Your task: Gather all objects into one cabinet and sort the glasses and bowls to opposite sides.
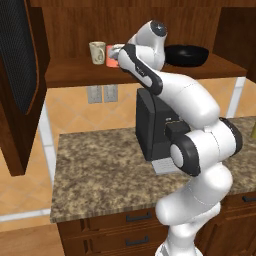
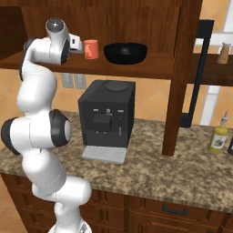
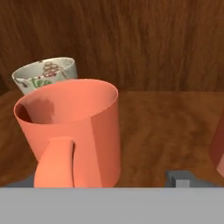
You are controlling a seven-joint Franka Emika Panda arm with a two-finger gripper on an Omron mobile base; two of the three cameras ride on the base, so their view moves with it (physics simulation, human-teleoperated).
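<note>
1. The white arm reaches onto the cabinet shelf (image 1: 75, 75). Its gripper (image 3: 109, 186) sits at a salmon-orange mug (image 3: 72, 131), which stands upright directly ahead with its handle toward the jaws.
2. Whether the jaws are apart or clamped on it, I cannot tell.
3. A cream mug (image 3: 46, 74) stands just behind it, a second salmon-orange mug (image 2: 91, 49) nearby.
4. The black bowl (image 2: 125, 53) sits on the far side of that mug.
5. Gathering and sorting look nearly finished.

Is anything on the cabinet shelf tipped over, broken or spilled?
Nothing stands out. The cream mug, the two salmon-orange mugs and the wide glossy black bowl all stand upright on the reddish-brown wooden shelf, mugs on one side, bowl on the other. No spill or damage shows.
</note>
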